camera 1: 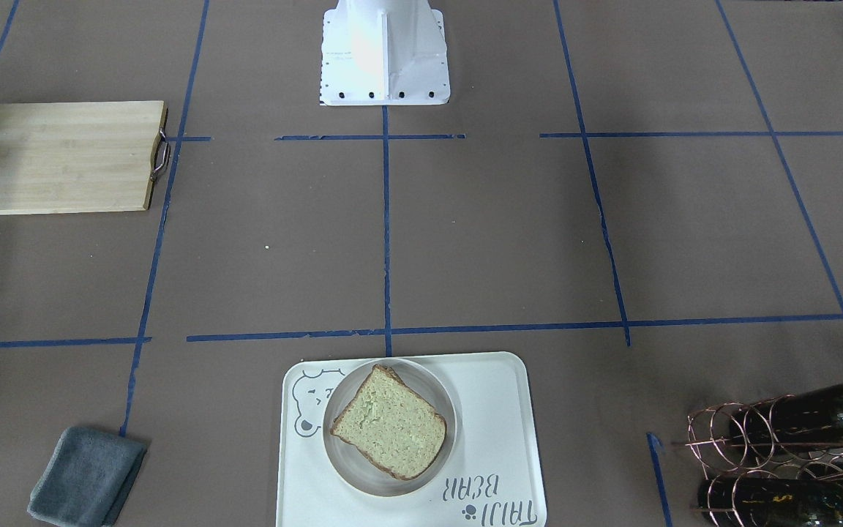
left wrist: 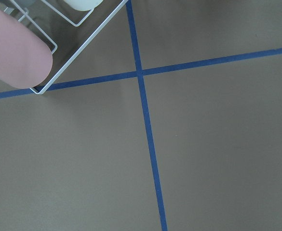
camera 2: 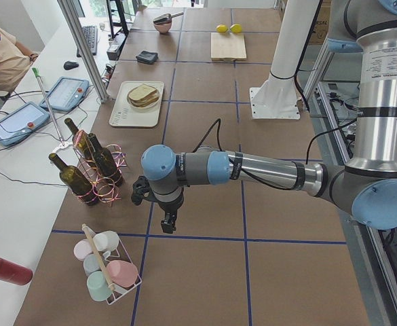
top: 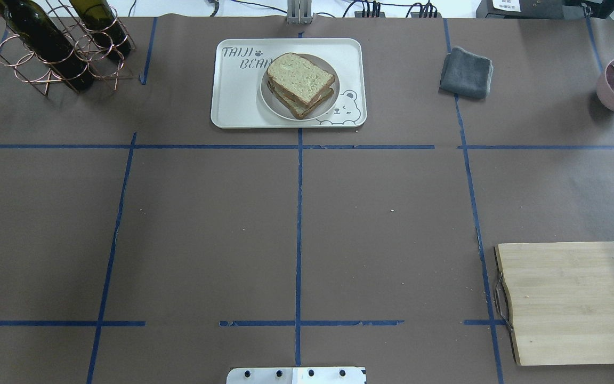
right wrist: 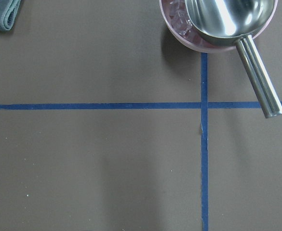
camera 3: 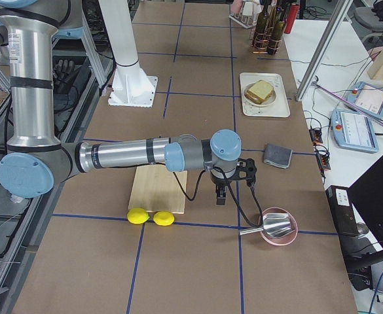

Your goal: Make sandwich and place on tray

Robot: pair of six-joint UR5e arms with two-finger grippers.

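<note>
**Entry 1, nearest the robot.** A cutting board is lying on the robot's right, with nothing on it. Two lemons are sitting just beside its outer edge.

**Entry 2, the tools.** The left gripper is hanging over the table's left end, near a cup rack. The right gripper is hanging between the cutting board and a pink bowl that is holding a metal scoop. Both show only in the side views, so I cannot tell whether they are parted or closed. Neither appears to be carrying anything.

**Entry 3, far row.** A grey cloth and a wire rack of wine bottles are lying well apart, on either side of the tray.

**Entry 4, the task's goods.** The sandwich is sitting on a round plate that is resting on the tray. Two slices are lying stacked, and the filling is not showing.

**Status.** Stacking and placing are looking finished. Both arms are standing well clear of the tray, and nothing obvious is waiting to be done.

**Lettering.** The tray is bearing "TAIJI BEAR", a paw print and a bear face. No other writing is legible.
</note>
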